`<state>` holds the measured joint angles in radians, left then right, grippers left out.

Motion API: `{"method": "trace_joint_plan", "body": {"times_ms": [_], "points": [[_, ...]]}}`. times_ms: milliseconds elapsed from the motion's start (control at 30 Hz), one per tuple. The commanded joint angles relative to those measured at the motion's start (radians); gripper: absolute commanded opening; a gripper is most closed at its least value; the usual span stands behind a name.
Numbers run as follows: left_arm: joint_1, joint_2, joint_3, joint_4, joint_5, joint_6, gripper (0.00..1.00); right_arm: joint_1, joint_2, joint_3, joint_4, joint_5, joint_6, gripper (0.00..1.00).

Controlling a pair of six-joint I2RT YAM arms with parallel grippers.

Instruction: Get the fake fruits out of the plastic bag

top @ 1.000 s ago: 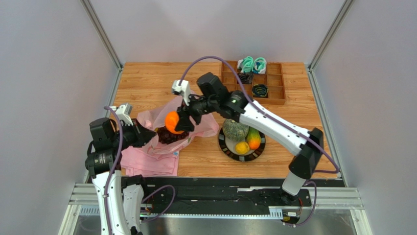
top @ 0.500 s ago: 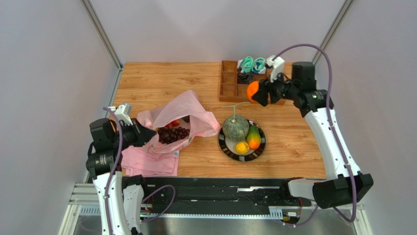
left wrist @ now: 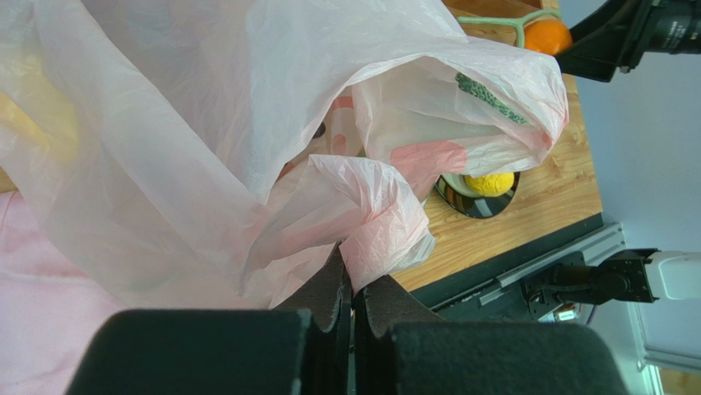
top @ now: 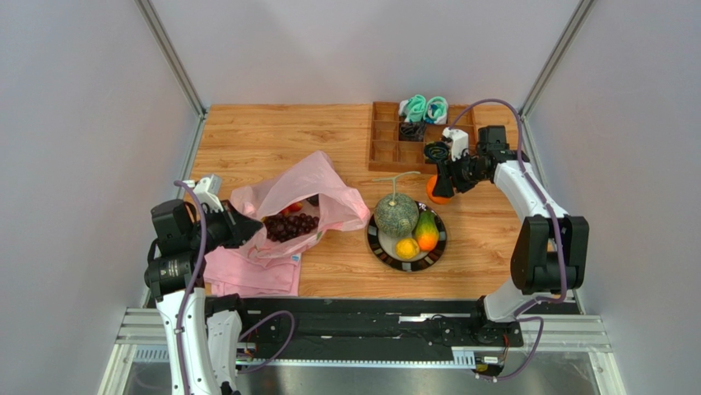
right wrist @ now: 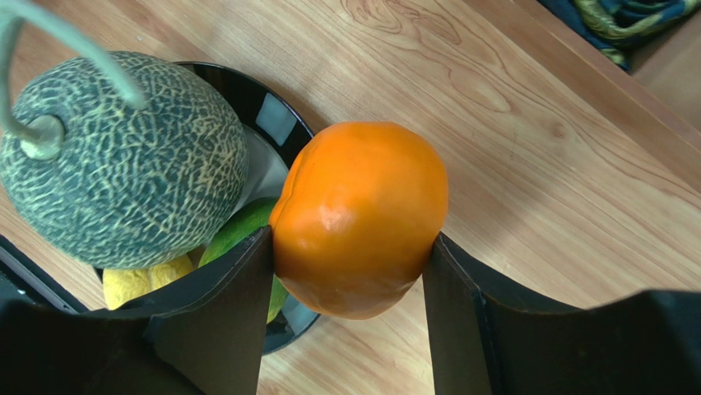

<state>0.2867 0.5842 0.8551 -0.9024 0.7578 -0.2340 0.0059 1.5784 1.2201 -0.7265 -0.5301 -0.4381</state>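
the bench (top: 271, 132) carries the bag (top: 317, 177) at its near left, mouth open. the left jaws are together, pinching the bag's edge. to its right the plate (top: 374, 247) holds the melon (top: 397, 216) and lemon (top: 406, 248). the right jaws clamp the orange (right wrist: 362, 216) just beside the plate's far rim. grapes (top: 290, 225) lie inside the bag.

The plastic bag (left wrist: 206, 123) overruns the left wrist frame's top and left edges, veiling its contents; the bag covers part of the lemon (right wrist: 140, 284), right of centre.
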Motion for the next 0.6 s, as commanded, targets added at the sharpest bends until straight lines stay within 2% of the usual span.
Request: {"method": "trace_joint_plan", "body": {"times_ms": [0,267,567], "points": [[0.017,0.002,0.004,0.000,0.006,0.019,0.00,0.003,0.069,0.013,0.101,-0.097,0.029,0.34],[0.038,0.019,-0.001,0.007,0.014,0.018,0.00,0.084,0.143,-0.017,0.098,-0.116,0.015,0.36],[0.045,0.019,-0.004,0.007,0.017,0.018,0.00,0.101,0.115,-0.111,0.088,-0.111,0.045,0.36]]}}
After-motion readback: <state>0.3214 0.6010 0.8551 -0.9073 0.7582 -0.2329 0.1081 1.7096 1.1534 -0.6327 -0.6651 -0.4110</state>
